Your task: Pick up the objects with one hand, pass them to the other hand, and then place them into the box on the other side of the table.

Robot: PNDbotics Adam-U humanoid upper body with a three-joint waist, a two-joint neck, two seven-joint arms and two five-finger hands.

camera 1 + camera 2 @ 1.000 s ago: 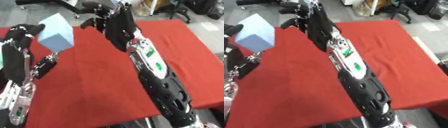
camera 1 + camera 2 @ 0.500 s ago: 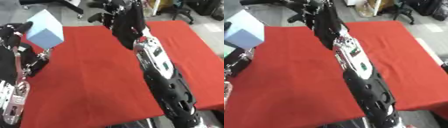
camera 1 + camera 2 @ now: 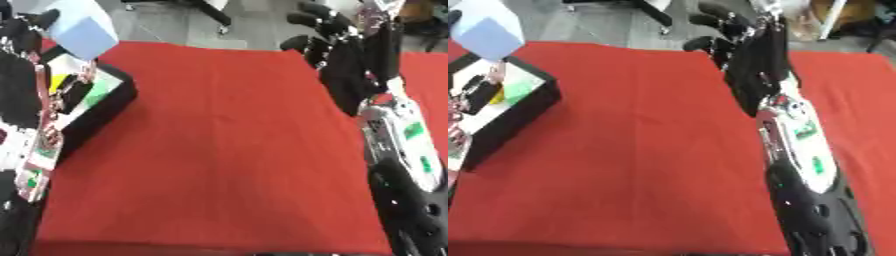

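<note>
Left hand (image 3: pixel 22 37) was at the far left, fingers curled round a pale blue cube (image 3: pixel 83 31), holding it raised above the box (image 3: pixel 101 107). The box was black, sitting at the desk's left edge, with yellow and green items inside that couldn't be made out. Right hand (image 3: pixel 337 42) was up at the far right, released, fingers loosely spread and holding nothing, well apart from the cube. Red cloth (image 3: pixel 227 150) covered the desk.
</note>
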